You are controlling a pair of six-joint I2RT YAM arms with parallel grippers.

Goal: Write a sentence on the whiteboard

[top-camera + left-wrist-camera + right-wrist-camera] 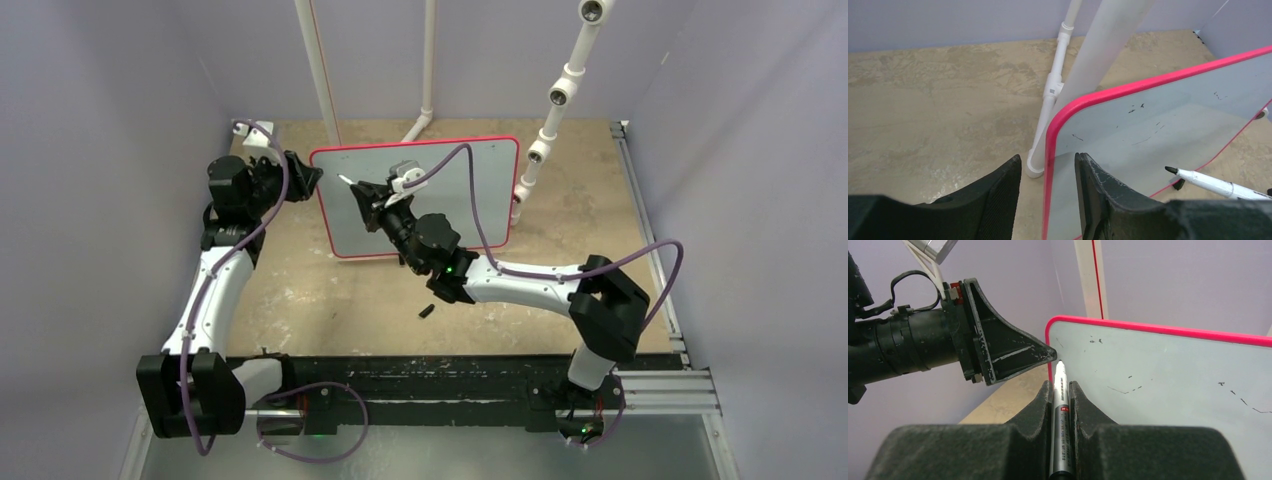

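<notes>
Left wrist view: L claw (1047,162) is at the left edge of the board (1158,125). Jaws are approx. half open and the red rim runs up between them, w/ a gap showing on each side. It straddles the rim, no pinch evident.

Board stands propped at a tilt on the worktop (923,100), mid-rear, face toward the arms. No words on it, only faint specks (1135,107).

R claw (1061,386) is closed tight on the marker (1059,372). Marker is uncapped, tip up by the board's top-left corner. Can't tell if the tip touches.

Step, as you'd judge it: pre-writing. Pen is set for the first stroke, nothing written yet.

Next move calls for:
- L claw closing on the rim to steady the board.
- Tip brought on w/ light pressure, then strokes running rightward.
- Care w/ force: push too hard and the board likely rocks or slides back.
</notes>
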